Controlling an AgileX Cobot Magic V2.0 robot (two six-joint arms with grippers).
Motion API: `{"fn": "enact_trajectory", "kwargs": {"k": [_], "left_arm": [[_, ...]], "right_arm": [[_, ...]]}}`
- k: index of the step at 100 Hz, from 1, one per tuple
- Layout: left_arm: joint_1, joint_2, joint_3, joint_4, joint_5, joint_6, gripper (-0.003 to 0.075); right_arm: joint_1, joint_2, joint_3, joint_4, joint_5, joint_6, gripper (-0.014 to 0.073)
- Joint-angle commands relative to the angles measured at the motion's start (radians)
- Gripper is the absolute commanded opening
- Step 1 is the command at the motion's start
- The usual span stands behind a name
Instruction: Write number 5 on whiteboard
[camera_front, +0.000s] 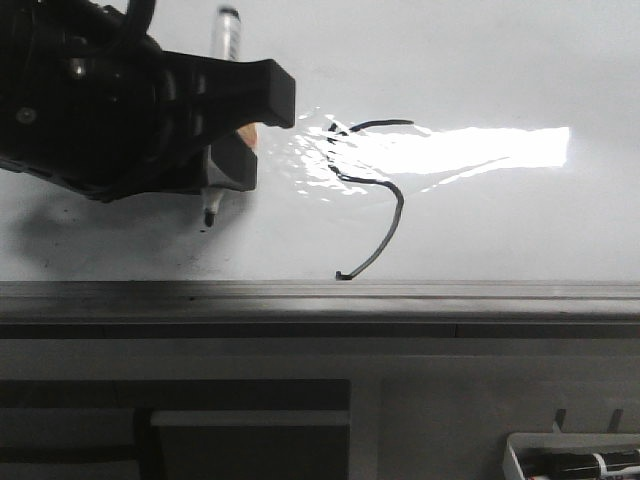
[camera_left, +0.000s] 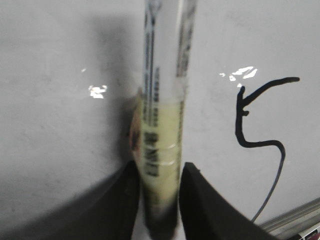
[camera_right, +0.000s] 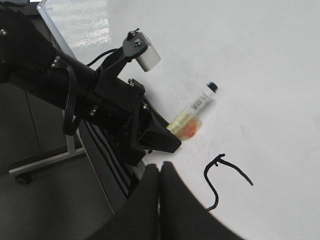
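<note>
Front view, nearest first: a grey edge rail (camera_front: 400, 292) runs along the near edge of the whiteboard (camera_front: 520, 220), and just beyond it sits the hook of the number 5 (camera_front: 375, 190), whose tail curves up to the stem and top bar at mid-board, partly in the glare patch (camera_front: 470, 150). To its left, the left gripper (camera_front: 228, 150) pinches a marker (camera_front: 222, 60), tip down and close to the board, apart from the figure. In the right wrist view the right gripper (camera_right: 159, 172) has its fingers pressed together, empty. The digit looks complete; the risk is the tip dragging sideways on withdrawal and leaving a stray stroke, or the arm smearing wet ink.
</note>
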Motion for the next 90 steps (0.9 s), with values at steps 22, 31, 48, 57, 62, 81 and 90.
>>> {"fn": "enact_trajectory", "kwargs": {"k": [22,31,48,57,62,81,90], "left_arm": [[0.012,0.010,-0.016,-0.025,-0.140,-0.004,0.0307],[0.012,0.010,-0.016,-0.025,-0.148,-0.004,0.0368],[0.012,0.005,-0.024,-0.025,-0.170,-0.004,0.0573],[0.007,-0.031,-0.030,-0.025,-0.172,-0.002,0.0591],[-0.002,-0.063,-0.034,-0.016,-0.172,0.003,0.0588],[-0.070,-0.256,-0.035,-0.001,-0.158,0.092,0.0588],[-0.094,-0.355,-0.033,-0.084,-0.173,0.222,0.0558]], "right_arm": [[-0.004,-0.007,-0.030,0.010,-0.081,-0.001,-0.0057],[-0.004,-0.007,-0.030,0.010,-0.081,-0.001,-0.0057],[-0.004,-0.007,-0.030,0.010,-0.085,-0.001,-0.0057],[-0.007,-0.007,-0.030,0.010,-0.094,-0.001,-0.0057],[-0.009,-0.010,-0.030,0.010,-0.096,-0.001,-0.0057],[-0.017,-0.054,-0.028,0.010,-0.079,-0.001,-0.0057],[-0.017,-0.092,-0.010,-0.012,-0.103,-0.001,-0.0057]]}}
